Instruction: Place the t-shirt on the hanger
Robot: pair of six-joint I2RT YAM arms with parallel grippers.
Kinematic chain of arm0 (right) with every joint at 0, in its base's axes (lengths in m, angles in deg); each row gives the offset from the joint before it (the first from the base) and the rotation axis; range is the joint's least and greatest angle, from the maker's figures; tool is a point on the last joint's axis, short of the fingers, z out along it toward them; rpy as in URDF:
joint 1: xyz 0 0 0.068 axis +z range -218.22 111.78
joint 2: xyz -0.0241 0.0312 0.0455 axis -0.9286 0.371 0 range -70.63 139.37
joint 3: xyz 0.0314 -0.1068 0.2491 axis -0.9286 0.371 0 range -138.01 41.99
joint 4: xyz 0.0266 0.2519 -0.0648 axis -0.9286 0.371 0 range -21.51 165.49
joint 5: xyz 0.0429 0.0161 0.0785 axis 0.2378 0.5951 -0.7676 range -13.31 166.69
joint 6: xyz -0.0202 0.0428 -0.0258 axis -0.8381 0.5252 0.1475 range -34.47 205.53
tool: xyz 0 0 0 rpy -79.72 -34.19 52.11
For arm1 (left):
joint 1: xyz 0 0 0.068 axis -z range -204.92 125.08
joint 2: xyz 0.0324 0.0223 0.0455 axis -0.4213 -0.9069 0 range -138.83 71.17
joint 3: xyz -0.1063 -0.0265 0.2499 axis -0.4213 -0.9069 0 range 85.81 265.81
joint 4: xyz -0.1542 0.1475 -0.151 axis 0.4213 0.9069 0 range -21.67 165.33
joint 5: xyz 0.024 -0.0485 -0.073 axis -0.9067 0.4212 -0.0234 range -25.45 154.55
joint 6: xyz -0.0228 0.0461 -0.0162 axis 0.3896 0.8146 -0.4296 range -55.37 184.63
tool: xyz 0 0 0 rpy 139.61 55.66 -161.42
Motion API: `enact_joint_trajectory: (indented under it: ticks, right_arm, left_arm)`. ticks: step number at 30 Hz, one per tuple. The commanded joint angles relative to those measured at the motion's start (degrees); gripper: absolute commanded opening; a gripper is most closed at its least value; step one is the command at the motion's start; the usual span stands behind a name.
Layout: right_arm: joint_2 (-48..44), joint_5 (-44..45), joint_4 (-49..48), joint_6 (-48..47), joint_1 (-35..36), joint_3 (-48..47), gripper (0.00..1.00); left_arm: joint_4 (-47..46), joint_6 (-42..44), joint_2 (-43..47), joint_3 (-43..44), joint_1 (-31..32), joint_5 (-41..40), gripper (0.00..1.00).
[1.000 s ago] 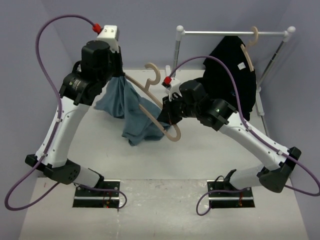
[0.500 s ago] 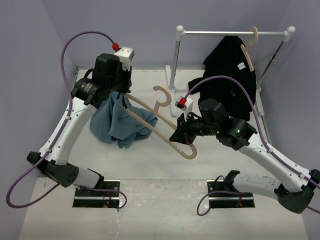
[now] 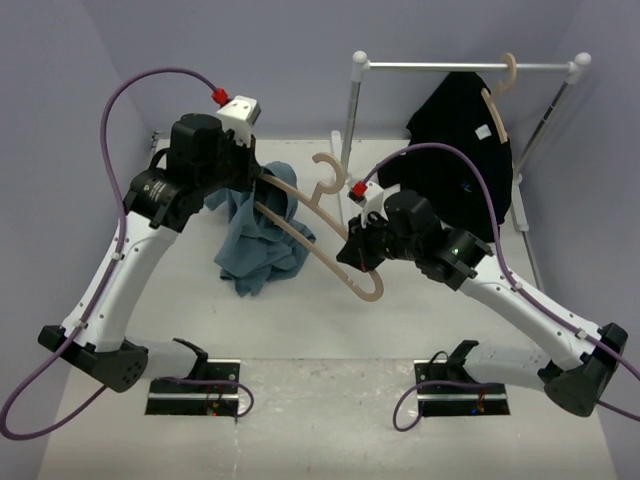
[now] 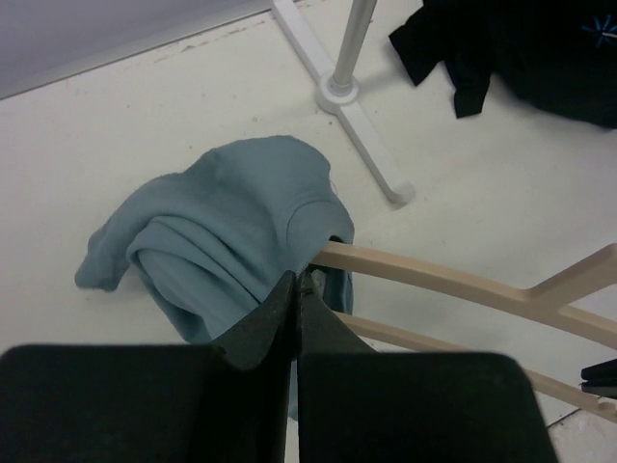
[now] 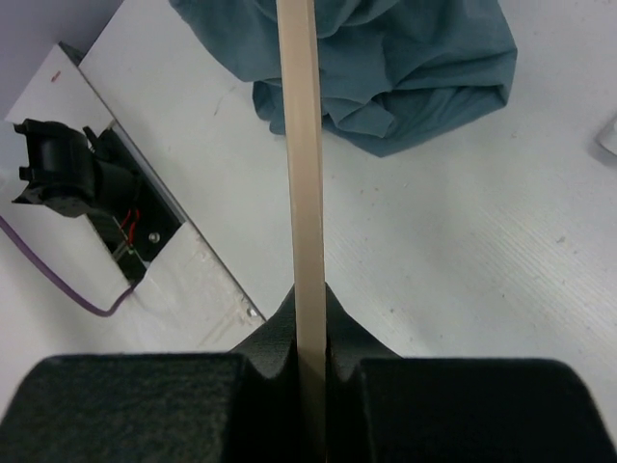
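White tabletop (image 3: 420,300), lavender walls. Fingers of the left gripper (image 4: 295,286) are together, pinching the wrinkled slate-blue cotton t-shirt (image 3: 255,240). The t-shirt hangs bunched at ten o'clock from table centre, with its lower folds reaching the surface. Fingers of the right gripper (image 5: 310,313) are clamped on the pale beige wooden hanger (image 4: 434,274), which is held tilted near centre. Its ten o'clock shoulder end is inside the shirt. A black garment (image 3: 460,140) hangs on the metal rail (image 3: 460,66) at one o'clock.

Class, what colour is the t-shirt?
Plain dusty slate blue t-shirt; clearest in the left wrist view.
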Motion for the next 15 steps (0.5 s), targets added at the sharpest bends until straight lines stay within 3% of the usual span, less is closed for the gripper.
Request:
enact_joint_trajectory:
  ticks: [1,6,10,15]
  right_arm:
    - [4.4,3.5,-6.4,2.4,-0.2,-5.8,0.0]
    - [8.1,17.6,-8.5,7.7,-0.2,-8.7,0.0]
    - [8.6,29.3,-8.7,9.8,-0.2,-9.2,0.0]
    - [11.4,24.5,-1.5,5.8,0.0,-13.8,0.0]
  left_arm:
    - [-1.5,-1.1,-1.4,3.9,0.1,4.7,0.0]
    - [-3.2,-2.9,-1.7,7.1,2.1,7.2,0.0]
    - [-4.0,-3.8,-1.1,9.7,2.2,3.4,0.0]
    - [-6.9,-7.1,-1.1,9.6,2.1,-9.8,0.0]
